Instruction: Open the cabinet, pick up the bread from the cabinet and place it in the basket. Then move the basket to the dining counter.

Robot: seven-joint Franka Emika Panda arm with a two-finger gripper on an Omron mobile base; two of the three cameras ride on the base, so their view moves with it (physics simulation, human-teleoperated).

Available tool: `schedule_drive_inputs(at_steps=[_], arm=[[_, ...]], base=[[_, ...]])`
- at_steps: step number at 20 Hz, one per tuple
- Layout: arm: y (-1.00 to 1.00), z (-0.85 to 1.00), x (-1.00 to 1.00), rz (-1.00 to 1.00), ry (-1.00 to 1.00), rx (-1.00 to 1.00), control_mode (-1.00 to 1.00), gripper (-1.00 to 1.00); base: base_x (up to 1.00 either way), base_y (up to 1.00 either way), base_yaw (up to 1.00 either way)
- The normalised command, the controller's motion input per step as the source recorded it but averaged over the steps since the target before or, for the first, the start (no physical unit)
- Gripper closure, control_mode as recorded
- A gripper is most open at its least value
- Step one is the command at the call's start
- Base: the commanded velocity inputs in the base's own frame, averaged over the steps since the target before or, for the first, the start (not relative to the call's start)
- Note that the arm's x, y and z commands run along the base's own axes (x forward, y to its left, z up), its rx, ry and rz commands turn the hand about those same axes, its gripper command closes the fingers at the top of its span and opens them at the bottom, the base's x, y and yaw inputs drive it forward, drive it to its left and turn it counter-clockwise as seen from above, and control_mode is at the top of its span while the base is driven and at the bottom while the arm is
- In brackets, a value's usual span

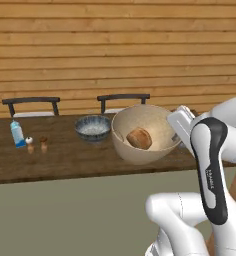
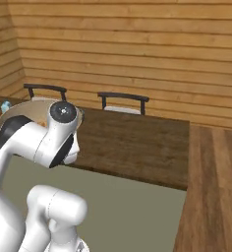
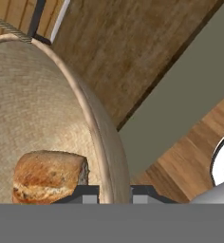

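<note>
The tan woven basket (image 1: 140, 132) is on or just above the dining counter (image 1: 65, 160), the long dark wood top in front of the plank wall; I cannot tell whether it touches. The brown crusty bread (image 1: 139, 138) lies inside it. My gripper (image 1: 176, 131) is at the basket's right rim, partly hidden by my arm. In the hand view the gripper (image 3: 114, 194) is shut on the basket rim (image 3: 102, 142), one fingertip on each side, with the bread (image 3: 47, 175) just inside. The basket (image 2: 5, 112) peeks out behind my arm. The cabinet is out of view.
A blue-grey patterned bowl (image 1: 92, 127) sits just left of the basket. Further left stand a blue-capped bottle (image 1: 17, 134) and two small shakers (image 1: 37, 145). Two black-backed chairs (image 1: 31, 105) (image 1: 122, 100) are behind the counter. A lighter wood surface (image 2: 216, 187) lies to the right.
</note>
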Motion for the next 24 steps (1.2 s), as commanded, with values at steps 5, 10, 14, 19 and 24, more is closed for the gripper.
schedule_drive_inputs(at_steps=[5,10,14,19,24], arm=[[0.0,0.0,0.0,0.0,0.0,0.0,1.0,1.0],[0.0,0.0,0.0,0.0,0.0,0.0,1.0,1.0],[0.0,0.0,0.0,0.0,0.0,0.0,1.0,1.0],[0.0,-0.04,0.2,0.0,0.0,0.0,-1.0,1.0],[0.0,-0.11,0.66,0.0,0.0,0.0,-1.0,1.0]], base=[[0.43,0.0,0.0],[0.29,0.0,0.0],[0.44,0.0,0.0],[0.28,0.0,0.0],[0.0,0.0,0.0]])
